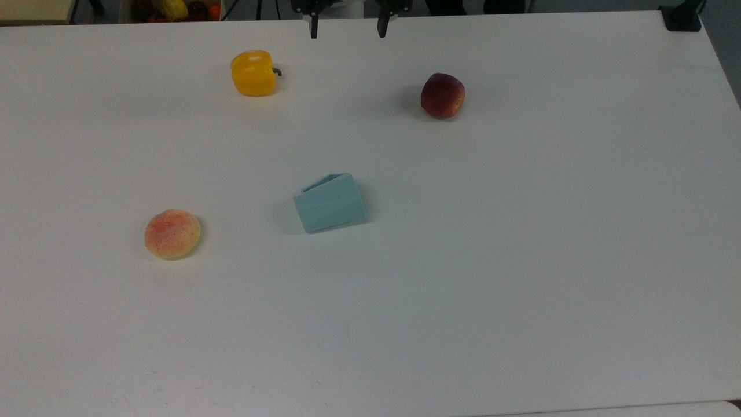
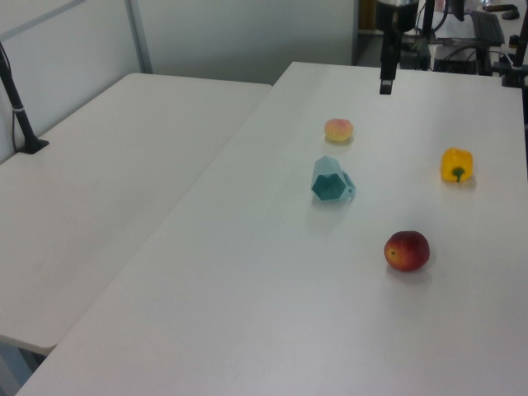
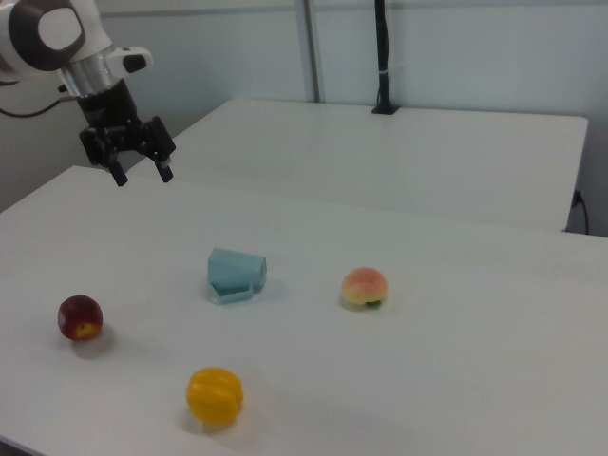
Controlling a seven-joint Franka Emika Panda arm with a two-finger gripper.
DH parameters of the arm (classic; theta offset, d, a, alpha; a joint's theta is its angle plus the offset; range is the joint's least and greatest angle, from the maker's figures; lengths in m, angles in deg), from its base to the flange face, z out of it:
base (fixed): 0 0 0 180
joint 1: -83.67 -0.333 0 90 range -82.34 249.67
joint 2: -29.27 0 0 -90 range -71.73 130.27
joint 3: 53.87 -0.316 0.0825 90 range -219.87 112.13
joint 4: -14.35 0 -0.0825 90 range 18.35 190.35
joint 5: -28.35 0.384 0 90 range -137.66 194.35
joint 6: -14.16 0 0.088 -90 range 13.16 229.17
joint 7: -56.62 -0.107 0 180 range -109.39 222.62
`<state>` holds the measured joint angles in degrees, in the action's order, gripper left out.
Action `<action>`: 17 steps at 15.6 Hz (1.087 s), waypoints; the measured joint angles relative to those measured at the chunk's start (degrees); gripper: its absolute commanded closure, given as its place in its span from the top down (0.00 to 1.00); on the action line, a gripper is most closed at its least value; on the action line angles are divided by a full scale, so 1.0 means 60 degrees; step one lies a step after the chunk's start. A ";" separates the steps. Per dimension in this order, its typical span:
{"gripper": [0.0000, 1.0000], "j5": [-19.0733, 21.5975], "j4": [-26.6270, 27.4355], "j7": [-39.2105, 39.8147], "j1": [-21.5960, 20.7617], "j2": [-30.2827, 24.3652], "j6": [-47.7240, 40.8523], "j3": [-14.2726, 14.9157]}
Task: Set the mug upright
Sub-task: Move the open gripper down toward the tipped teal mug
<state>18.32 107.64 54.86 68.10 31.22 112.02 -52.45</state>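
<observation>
I judge that I am in the approach step: the mug [image 1: 330,202] lies on its side near the middle of the white table [image 1: 521,260] in the top view, and nothing touches it. In the left view I look into its dark hexagonal mouth, which faces toward the lower left of the frame, with the small handle at its right side; in the right view the mug [image 3: 236,274] is a little left of the centre of the frame, with its handle lying low against the table. The gripper [image 1: 346,26] is at the upper edge of the top view, its two dark fingers pointing down and standing wide apart, with nothing between them. In the right view the gripper [image 3: 140,174] hangs in the upper left of the frame, above the table and well apart from the mug, with the wrist nearly vertical. For the next move I think I must bring it across the table toward the mug, lower it, and choose a grasp on the wall or the rim that allows me to rotate the body onto its base. The yellow pepper [image 1: 253,73], the red apple [image 1: 442,95] and the peach [image 1: 172,233] lie well apart from the mug, so I expect they will not disturb the path.
</observation>
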 measured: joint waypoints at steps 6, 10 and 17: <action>1.00 -0.2147 0.0038 -0.1999 -0.0984 0.1349 0.1488 -0.0008; 1.00 -0.2982 0.0030 -0.2664 -0.1251 0.2441 0.2156 -0.0007; 1.00 -0.4921 0.0026 -0.4076 -0.1236 0.3870 0.3245 0.0003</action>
<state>-11.21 107.80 30.41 60.68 54.44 131.49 -52.43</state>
